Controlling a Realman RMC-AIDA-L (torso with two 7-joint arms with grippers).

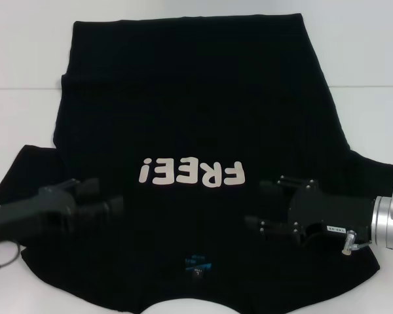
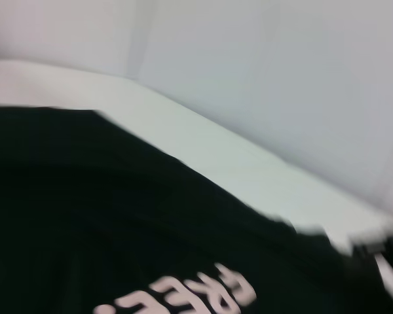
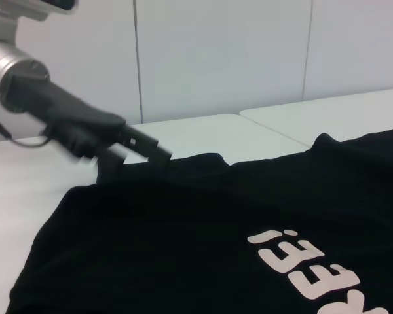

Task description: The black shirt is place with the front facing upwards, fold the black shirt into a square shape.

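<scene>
Nearest the head camera, at the shirt's collar edge, a small blue neck label (image 1: pixel 199 264) sits on the black shirt (image 1: pixel 190 111); just beyond it, the two claws come in from either side. Right gripper (image 1: pixel 265 204) reaches in from the right over the shirt's chest area, beside the end of the lettering, its black fingers (image 1: pixel 273 186) spread apart and released, nothing between them; its silver wrist trails off toward the right edge. Left gripper (image 1: pixel 105 198) reaches in from the left at about the same height, low over the cloth near the left sleeve; its dark fingers merge with the black fabric, and from the right wrist view it (image 3: pixel 141 150) appears over the sleeve's edge, and it is released. Between the two claws runs the cream "FREE!" lettering (image 1: pixel 191 173), read upside down from the head camera, front side up; the shirt spreads flat and unfolded across the white table (image 1: pixel 367 78), collar toward the robot, hem at the far side, both sleeves (image 1: pixel 26 170) out to the sides. Left wrist view shows the black cloth with part of the lettering (image 2: pixel 183 294) and the pale tabletop beyond, and part of the right gripper at its right edge.
</scene>
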